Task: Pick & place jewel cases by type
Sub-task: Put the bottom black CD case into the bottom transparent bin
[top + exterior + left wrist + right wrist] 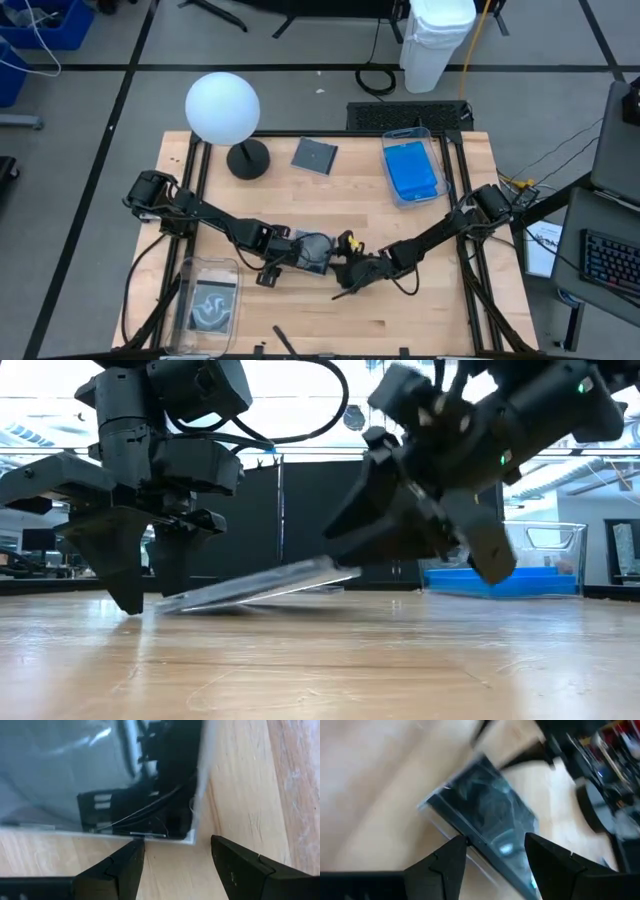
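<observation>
At the high view's lower centre, the left pincer (283, 258) gapes open beside a thin, glossy dark jewel case (313, 252), tilted off the pale wooden worktop (420, 300); the right pincer (345, 277) is open at its raised edge.

The table (330, 320) is pale wood grain. Bright blue cases (412, 168) fill one clear bin (437, 160). A dark grey case (315, 156) lies alone. The globe lamp (222, 107) is white on a black base.

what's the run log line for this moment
left gripper: open, at near edge of dark jewel case | right gripper: part open, by case's other edge, tilted up | blue cases in bin
</observation>
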Controlling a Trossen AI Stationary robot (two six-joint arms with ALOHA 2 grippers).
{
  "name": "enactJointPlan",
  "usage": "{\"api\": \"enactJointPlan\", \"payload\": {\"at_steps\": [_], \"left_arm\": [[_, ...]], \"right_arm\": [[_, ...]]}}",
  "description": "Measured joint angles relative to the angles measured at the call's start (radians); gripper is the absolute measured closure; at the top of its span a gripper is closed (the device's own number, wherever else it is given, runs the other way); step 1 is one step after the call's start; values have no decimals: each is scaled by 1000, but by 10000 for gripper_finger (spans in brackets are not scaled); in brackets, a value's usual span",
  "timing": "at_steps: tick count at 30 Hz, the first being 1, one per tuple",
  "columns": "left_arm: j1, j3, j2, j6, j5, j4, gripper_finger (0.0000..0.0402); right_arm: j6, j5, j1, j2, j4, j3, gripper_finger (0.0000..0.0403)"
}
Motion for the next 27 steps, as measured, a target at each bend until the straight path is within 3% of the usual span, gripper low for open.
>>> {"api": "enactJointPlan", "payload": {"at_steps": [27], "left_arm": [[-6, 1, 2, -3, -11, 10, 165]], "right_arm": [[-87, 2, -31, -2, 275, 2, 211]]}}
